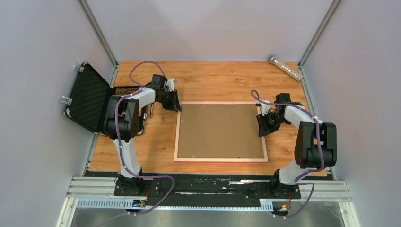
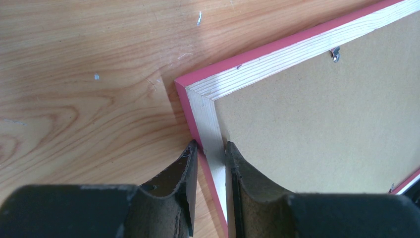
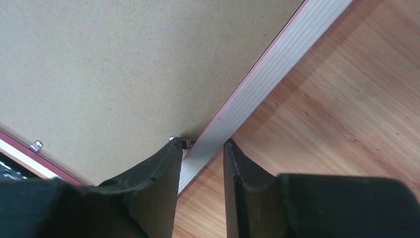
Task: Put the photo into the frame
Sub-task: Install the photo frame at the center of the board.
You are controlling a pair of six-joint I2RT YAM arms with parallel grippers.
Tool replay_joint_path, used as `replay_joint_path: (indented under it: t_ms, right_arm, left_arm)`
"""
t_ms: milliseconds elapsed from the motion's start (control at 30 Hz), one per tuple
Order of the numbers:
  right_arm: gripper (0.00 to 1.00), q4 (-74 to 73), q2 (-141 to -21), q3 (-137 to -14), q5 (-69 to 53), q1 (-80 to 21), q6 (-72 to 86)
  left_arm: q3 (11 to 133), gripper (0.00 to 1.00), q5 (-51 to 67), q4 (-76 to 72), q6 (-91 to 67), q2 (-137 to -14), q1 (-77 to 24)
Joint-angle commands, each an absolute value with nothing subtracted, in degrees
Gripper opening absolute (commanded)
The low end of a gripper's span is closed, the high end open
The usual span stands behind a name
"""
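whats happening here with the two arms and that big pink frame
Two robot arms are working on a thin-railed pink rectangular picture frame that lies face down on the wooden table, with a plain brown backing board filling it. The left tool pinches the frame's left rail near the far corner. The right tool straddles the right rail; whether it grips is unclear. No photo print is visible.
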State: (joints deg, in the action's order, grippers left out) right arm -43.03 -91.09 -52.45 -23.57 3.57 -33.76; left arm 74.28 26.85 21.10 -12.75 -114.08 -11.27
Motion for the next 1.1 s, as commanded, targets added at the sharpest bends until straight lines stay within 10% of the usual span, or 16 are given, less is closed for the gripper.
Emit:
replay_joint_path:
  t_ms: [0, 1067]
  right_arm:
    - [0.38, -42.10, -92.30, -55.30, -29.85, 3.70, -32.26]
    - [0.34, -36.92, -93.31, -53.28, -26.22, 4.48, -25.94]
  left_arm:
    - [73.13, 0.00, 23.80, 22.19, -10.46, -115.83, -11.60]
    - [73.32, 0.00, 23.91, 22.38, -10.45, -115.86, -11.60]
